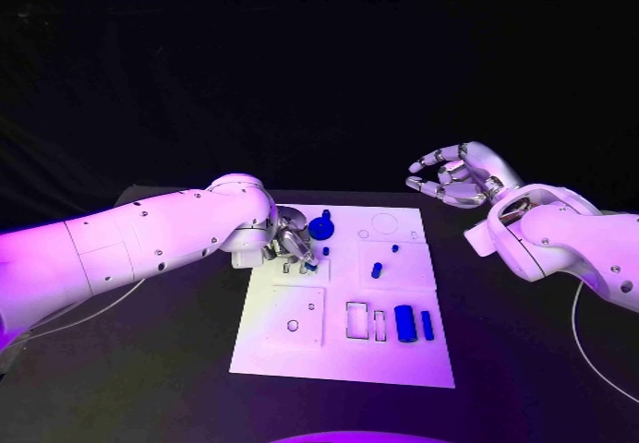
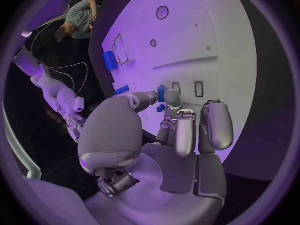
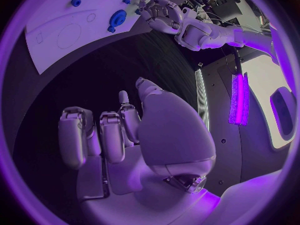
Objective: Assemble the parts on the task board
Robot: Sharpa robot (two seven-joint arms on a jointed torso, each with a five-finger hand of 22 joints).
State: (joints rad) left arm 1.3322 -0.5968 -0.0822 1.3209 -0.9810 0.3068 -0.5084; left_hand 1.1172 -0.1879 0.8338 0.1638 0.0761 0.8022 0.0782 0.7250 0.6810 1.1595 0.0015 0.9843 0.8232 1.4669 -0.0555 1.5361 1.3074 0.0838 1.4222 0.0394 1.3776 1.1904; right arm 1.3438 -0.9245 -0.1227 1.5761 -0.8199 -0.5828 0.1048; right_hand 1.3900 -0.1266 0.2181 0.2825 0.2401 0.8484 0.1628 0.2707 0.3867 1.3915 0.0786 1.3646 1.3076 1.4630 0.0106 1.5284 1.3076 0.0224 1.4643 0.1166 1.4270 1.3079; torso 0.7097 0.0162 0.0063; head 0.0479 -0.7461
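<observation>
Head view: task board (image 1: pixel 346 355) lies flat at the middle of the black table (image 1: pixel 533 369), long side running away from the robot. Left hand (image 1: pixel 291 245) is down over the board's far left portion, fingers bunched together at a small blue part (image 1: pixel 312 266); the left wrist view shows the fingertips (image 2: pixel 171 101) closed about this small blue part (image 2: pixel 161 93) just above the board surface (image 2: pixel 212 35), so the hand pinches it. Whether the part already sits in a recess cannot be told. A round blue knob-shaped part (image 1: pixel 321 226) stands on the board just beside the left hand, on its far side; the right wrist view shows the same piece (image 3: pixel 118 19) near the left hand (image 3: pixel 159 12). Two small blue pegs (image 1: pixel 377 269) stand in the board's middle right area, one nearer the far edge (image 1: pixel 395 247). On the near right portion, a wide blue block (image 1: pixel 404 323) and a slimmer blue bar (image 1: pixel 428 325) lie side by side, next to two empty rectangular slots (image 1: pixel 357 319). Right hand (image 1: pixel 455 175) is raised off the table beyond the board's far right corner, well apart from every part, fingers curled loosely but separated, holding nothing; the right wrist view confirms an empty palm (image 3: pixel 162 135)
</observation>
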